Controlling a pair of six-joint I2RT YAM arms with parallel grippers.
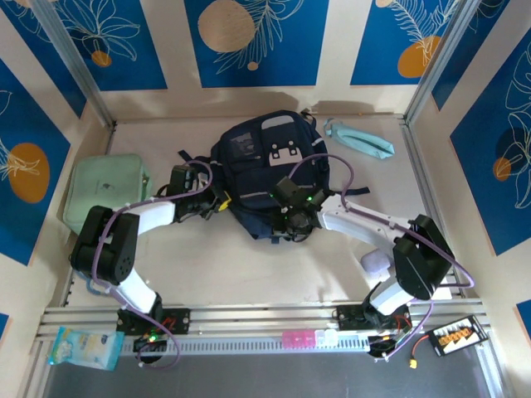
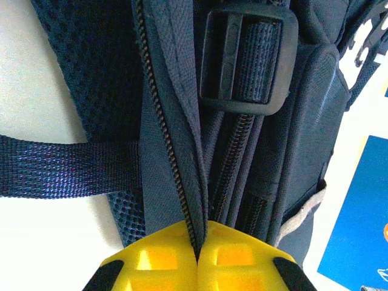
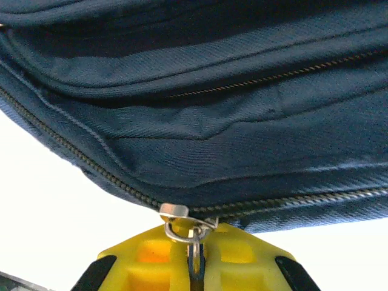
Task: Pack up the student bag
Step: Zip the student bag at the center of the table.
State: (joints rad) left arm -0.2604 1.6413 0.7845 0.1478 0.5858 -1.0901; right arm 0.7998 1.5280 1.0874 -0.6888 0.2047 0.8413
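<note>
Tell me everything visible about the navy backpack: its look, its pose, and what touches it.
The student bag is navy woven fabric, lying flat on the table, front up, with a white buckle patch, dark straps, mesh padding and a black plastic buckle. The left end effector is shut on a fabric edge beside a zipper track; the right end effector is shut on a metal zipper pull at the bag's near edge.

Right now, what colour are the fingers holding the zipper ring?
Bright yellow. The fingers show best in the right wrist view.
</note>
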